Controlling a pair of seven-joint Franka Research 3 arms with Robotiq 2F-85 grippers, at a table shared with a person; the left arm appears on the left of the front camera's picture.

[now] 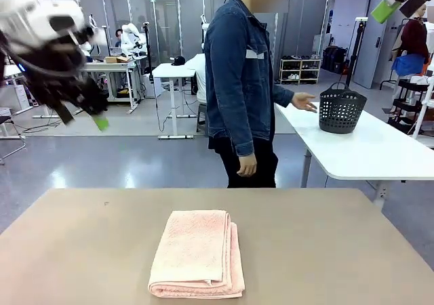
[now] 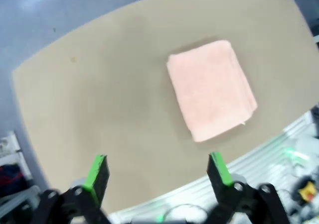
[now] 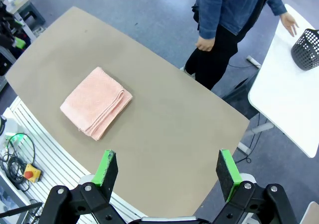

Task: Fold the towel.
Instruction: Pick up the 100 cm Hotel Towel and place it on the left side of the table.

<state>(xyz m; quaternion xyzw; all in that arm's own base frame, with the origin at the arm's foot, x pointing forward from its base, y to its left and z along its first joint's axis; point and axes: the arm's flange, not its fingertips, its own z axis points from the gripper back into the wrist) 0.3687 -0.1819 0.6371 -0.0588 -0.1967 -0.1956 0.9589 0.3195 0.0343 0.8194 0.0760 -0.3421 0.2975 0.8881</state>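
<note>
Both pairs of jaws stand wide apart with nothing between them. The left gripper [image 2: 158, 171] hangs high above the near edge of the table [image 2: 99, 99], its green pads [image 2: 98, 174] spread well clear of each other; in the front view the same gripper [image 1: 85, 115] is raised at the upper left, blurred, with one green tip showing. The right gripper [image 3: 168, 171] is likewise lifted high and spread, looking down on the table from the other side; in the front view only a green pad and dark finger of it [image 1: 397, 0] show at the top right corner.

The towel [image 1: 198, 253] lies folded into a compact rectangle on the brown table, roughly at the middle and toward the robot's edge. It is pale pink, with several layers stacked (the layered edges show along its right side in the front view), and a rounded fold along the near end. Neither gripper touches it; both are well apart from it. From the left wrist the towel [image 2: 211, 89] sits flat and neat, and from the right wrist it [image 3: 96, 102] sits the same way.

Beyond the far edge stands a person [image 1: 241, 81] in a denim jacket and dark trousers, turned sideways, one hand [image 1: 303, 102] stretched toward a dark basket [image 1: 342, 108] on a white table [image 1: 380, 149] nearby.
</note>
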